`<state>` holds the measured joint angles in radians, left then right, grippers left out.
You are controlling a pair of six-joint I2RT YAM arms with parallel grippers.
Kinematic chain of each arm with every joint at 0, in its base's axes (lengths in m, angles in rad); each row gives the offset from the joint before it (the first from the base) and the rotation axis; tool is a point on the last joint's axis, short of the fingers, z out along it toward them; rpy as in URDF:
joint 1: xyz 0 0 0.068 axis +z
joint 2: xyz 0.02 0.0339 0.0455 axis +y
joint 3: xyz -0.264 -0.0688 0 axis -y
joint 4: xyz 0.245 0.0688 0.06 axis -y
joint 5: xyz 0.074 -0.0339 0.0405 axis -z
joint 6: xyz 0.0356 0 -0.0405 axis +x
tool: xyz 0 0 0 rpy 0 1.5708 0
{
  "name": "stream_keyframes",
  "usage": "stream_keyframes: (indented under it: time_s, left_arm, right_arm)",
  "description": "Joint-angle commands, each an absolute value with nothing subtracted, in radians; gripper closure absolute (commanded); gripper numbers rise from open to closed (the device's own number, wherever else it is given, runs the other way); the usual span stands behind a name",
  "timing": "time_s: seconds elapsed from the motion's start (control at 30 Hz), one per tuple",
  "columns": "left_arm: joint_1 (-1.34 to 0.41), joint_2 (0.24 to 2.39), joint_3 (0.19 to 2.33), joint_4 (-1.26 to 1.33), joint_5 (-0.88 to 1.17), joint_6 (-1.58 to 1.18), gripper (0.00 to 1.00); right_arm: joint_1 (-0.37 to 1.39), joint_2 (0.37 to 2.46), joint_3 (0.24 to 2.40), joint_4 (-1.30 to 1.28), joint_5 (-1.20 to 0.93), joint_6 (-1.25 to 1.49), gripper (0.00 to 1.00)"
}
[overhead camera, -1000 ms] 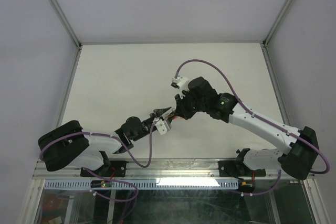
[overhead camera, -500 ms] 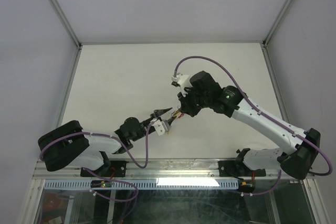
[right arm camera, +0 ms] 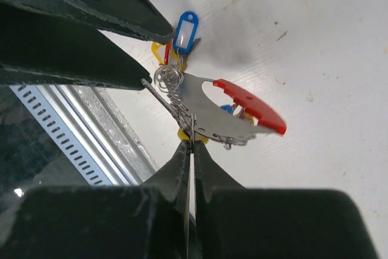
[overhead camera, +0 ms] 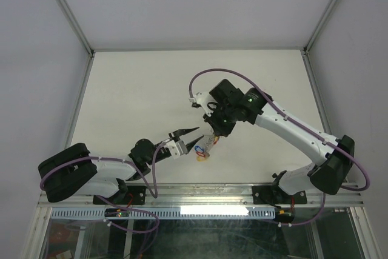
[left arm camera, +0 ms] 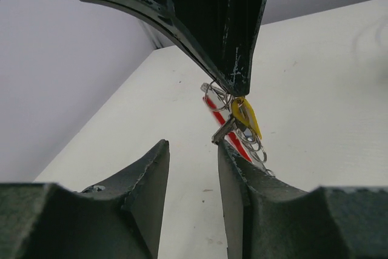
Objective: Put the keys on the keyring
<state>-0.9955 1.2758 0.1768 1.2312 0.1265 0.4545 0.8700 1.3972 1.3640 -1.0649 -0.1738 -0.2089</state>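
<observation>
My right gripper (right arm camera: 193,145) is shut on the lower edge of the keyring (right arm camera: 242,102), a grey metal loop with a red arc, and holds it above the table. Keys hang from its wire rings: a blue tag (right arm camera: 185,28) and a yellow tag (right arm camera: 159,53) show. In the top view the keyring (overhead camera: 210,142) and keys (overhead camera: 202,154) dangle under the right gripper (overhead camera: 212,135). My left gripper (left arm camera: 191,150) is open with nothing between its fingers. A silvery key (left arm camera: 223,133) of the hanging bunch sits at the tip of its right finger, below the yellow tag (left arm camera: 247,116).
The white table (overhead camera: 133,95) lies beneath both arms, walled at the left, back and right. Its near edge is a metal rail (overhead camera: 200,189) close below the grippers. The right arm's purple cable (overhead camera: 218,72) loops above its wrist.
The right gripper has turned and moved slightly right with the keyring, so the keys now hang in plain view. The left arm has risen a little, its gripper staying open.
</observation>
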Motion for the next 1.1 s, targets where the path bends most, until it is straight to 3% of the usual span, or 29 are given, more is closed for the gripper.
stream_keyframes:
  time_s: [0.0,0.1,0.33,0.53,1.07]
  left_arm:
    - [-0.999,1.255,0.176,1.312,0.16,0.4,0.66]
    - [-0.995,1.233,0.176,1.301,0.175,0.387,0.68]
    - [-0.966,1.192,0.207,1.195,0.253,0.362,0.63]
    - [-0.962,1.227,0.247,1.136,0.33,0.349,0.7]
    - [-0.96,1.258,0.286,1.059,0.374,0.369,0.75]
  right_arm:
    - [0.872,1.407,1.43,-1.136,-0.213,-0.278,1.0]
    - [0.89,1.428,1.439,-1.134,-0.206,-0.304,1.0]
    - [0.926,1.441,1.456,-1.127,-0.166,-0.358,1.0]
    - [0.965,1.43,1.443,-1.08,-0.176,-0.378,1.0]
    - [1.016,1.438,1.436,-1.064,-0.169,-0.409,1.0]
